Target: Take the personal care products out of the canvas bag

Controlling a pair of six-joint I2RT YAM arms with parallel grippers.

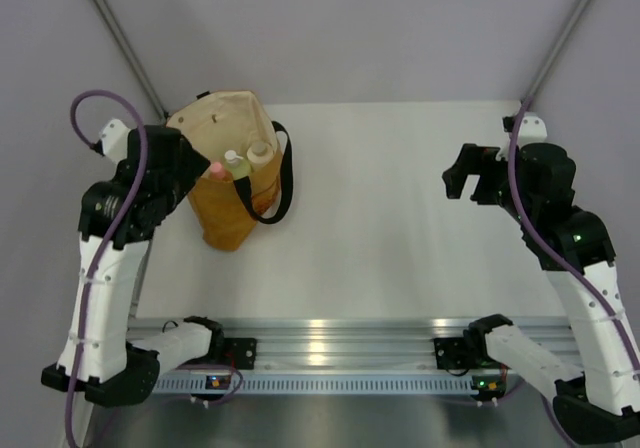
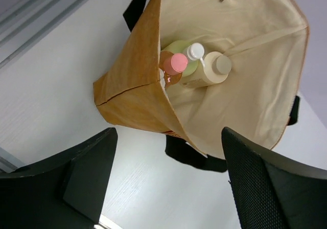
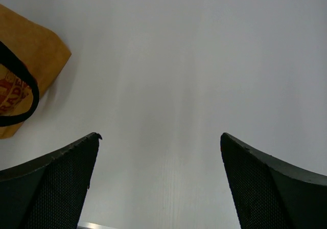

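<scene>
At the far left, inside the floppy mustard-orange canvas bag (image 2: 133, 86), we see small, probably light, slippery bottles (image 2: 214, 68); we would pinch the pink-capped orange bottle (image 2: 177, 64) below its cap. Our left gripper (image 2: 167, 134) and right gripper (image 3: 161, 137) gape empty.

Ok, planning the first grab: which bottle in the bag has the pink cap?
The orange bottle, nearest the mustard side wall of the canvas bag. The pale green bottle has a white cap, the beige bottle a cream one.
</scene>
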